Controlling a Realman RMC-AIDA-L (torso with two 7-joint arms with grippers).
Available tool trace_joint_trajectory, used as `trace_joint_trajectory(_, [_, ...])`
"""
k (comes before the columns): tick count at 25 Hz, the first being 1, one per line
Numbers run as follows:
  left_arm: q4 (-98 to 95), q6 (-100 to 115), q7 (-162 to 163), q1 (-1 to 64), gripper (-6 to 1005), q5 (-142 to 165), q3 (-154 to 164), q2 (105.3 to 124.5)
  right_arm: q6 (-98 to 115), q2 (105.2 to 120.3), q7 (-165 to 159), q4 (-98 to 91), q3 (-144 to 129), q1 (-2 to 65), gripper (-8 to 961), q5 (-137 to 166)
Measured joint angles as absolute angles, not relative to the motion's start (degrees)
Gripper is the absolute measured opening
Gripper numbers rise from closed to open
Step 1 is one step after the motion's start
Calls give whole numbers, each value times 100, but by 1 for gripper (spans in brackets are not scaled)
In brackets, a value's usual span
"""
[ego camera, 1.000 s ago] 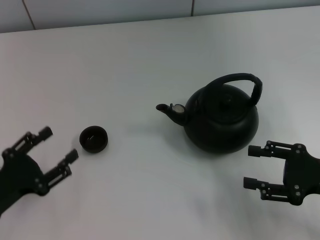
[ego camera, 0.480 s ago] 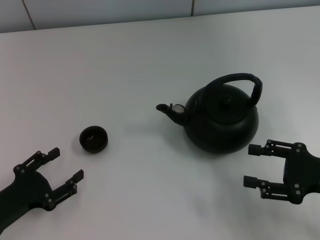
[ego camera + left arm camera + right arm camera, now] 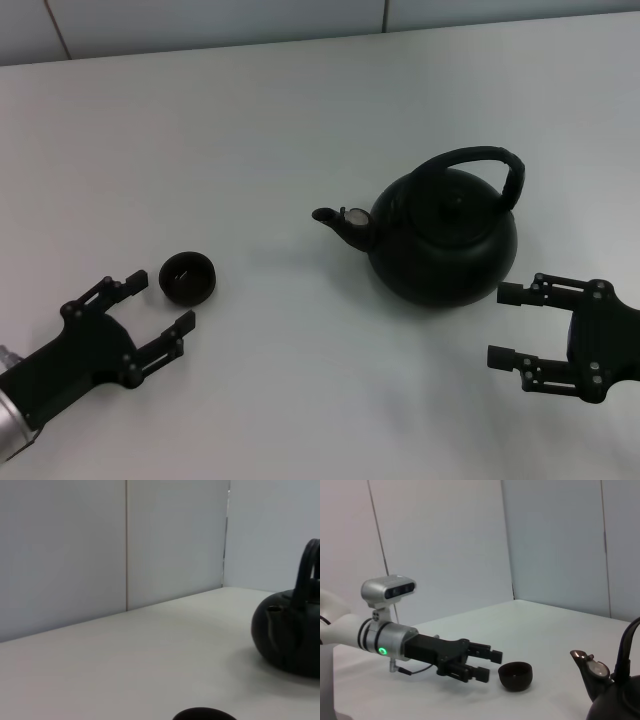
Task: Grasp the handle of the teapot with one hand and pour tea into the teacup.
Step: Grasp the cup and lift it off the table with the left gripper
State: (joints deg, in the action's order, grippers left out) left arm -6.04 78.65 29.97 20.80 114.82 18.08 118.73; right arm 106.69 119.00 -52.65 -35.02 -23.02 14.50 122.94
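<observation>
The black teapot (image 3: 445, 240) stands right of centre on the white table (image 3: 280, 130), spout pointing left toward the teacup. Its arched handle (image 3: 482, 158) stands upright over the lid. The small black teacup (image 3: 187, 279) sits at the left. My left gripper (image 3: 160, 302) is open and empty, low over the table just in front of the teacup. My right gripper (image 3: 502, 325) is open and empty, in front of and to the right of the teapot. The left wrist view shows the teapot (image 3: 289, 640) and the teacup's rim (image 3: 204, 714). The right wrist view shows the left gripper (image 3: 490, 665) beside the teacup (image 3: 515, 675).
Grey wall panels (image 3: 200, 20) close off the far edge of the table. The right wrist view shows the teapot's spout (image 3: 584, 661), the left arm's white wrist with its camera (image 3: 387, 589), and panel walls behind.
My left gripper has swung down and then to the right, ending close in front of the teacup. The right gripper, teapot and teacup have stayed in place.
</observation>
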Motion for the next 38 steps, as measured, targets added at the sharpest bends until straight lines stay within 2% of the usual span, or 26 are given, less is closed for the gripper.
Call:
trace_joint_trajectory(19, [-229,7097,2863,2529,704,11363,1749,11891,10741,11899,-5268,-3516,-2303,1421,710,12231])
trace_joint_trajectory(38, [-104,7102,2645,2600,689,11344,1749,11891,10767,11891,-5290,-3516,-2302,1429,709,12214])
